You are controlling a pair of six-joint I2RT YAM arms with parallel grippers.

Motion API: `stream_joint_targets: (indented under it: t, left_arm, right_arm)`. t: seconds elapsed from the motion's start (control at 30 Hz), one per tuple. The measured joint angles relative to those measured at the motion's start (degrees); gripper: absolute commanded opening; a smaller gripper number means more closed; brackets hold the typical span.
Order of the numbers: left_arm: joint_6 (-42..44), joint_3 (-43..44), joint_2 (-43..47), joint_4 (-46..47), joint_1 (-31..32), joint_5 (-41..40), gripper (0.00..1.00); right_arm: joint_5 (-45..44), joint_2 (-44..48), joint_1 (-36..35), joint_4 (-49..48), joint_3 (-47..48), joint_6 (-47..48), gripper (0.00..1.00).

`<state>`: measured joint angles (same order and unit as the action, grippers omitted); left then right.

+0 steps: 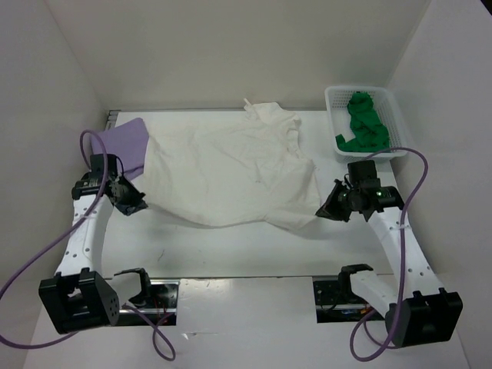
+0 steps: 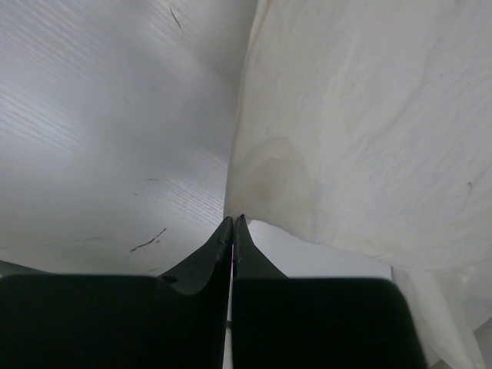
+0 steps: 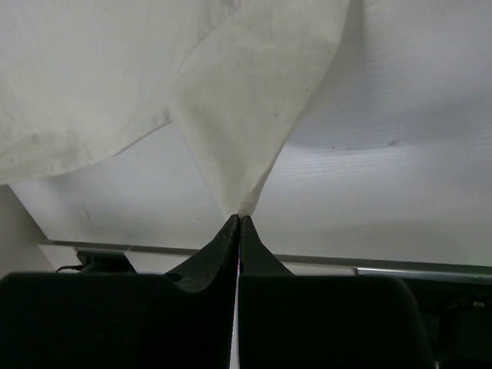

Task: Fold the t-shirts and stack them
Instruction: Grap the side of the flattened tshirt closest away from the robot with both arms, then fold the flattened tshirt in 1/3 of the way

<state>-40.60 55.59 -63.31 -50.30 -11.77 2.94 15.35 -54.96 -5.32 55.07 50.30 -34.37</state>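
A cream white t-shirt point(image 1: 231, 169) hangs spread between my two grippers over the middle of the table. My left gripper point(image 1: 138, 201) is shut on its left edge, and the cloth point(image 2: 361, 131) hangs from the pinched tips point(image 2: 233, 218). On the right, my right gripper point(image 1: 324, 209) is shut on a corner of the same shirt point(image 3: 246, 115), which is pulled taut into a point at the tips point(image 3: 239, 217). A lavender purple t-shirt point(image 1: 127, 144) lies flat at the back left, partly under the cream one. A bright green t-shirt point(image 1: 363, 124) sits bunched in a white mesh basket point(image 1: 337, 100).
The basket stands at the back right corner, close to my right arm. White walls close in the table on the left, back and right. A metal rail point(image 1: 246, 278) runs along the near edge between the arm bases.
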Motion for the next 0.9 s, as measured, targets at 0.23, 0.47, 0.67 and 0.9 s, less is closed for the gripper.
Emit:
stream_joint_targets:
  t: [0.23, 0.47, 0.67, 0.9]
  left_arm:
    - [-0.50, 2.49, -11.37, 6.23, -1.46, 2.38, 0.00]
    - [-2.99, 10.05, -26.16, 15.80, -3.06, 4.74, 0.00]
    - [-3.45, 13.77, -33.66, 18.47, -5.49, 5.14, 0.00]
    - [-4.66, 16.59, -38.03, 21.46, -5.99, 5.29, 0.05]
  right_arm:
    - [-1.90, -15.28, -0.07, -6.97, 7.41, -0.87, 0.00]
    - [-4.44, -37.83, -0.07, -15.02, 25.42, -0.52, 0.00]
    - [-6.32, -51.78, 0.20, -16.06, 42.99, 0.39, 0.00]
    - [-7.26, -64.46, 0.24, -16.06, 57.05, 1.03, 0.00]
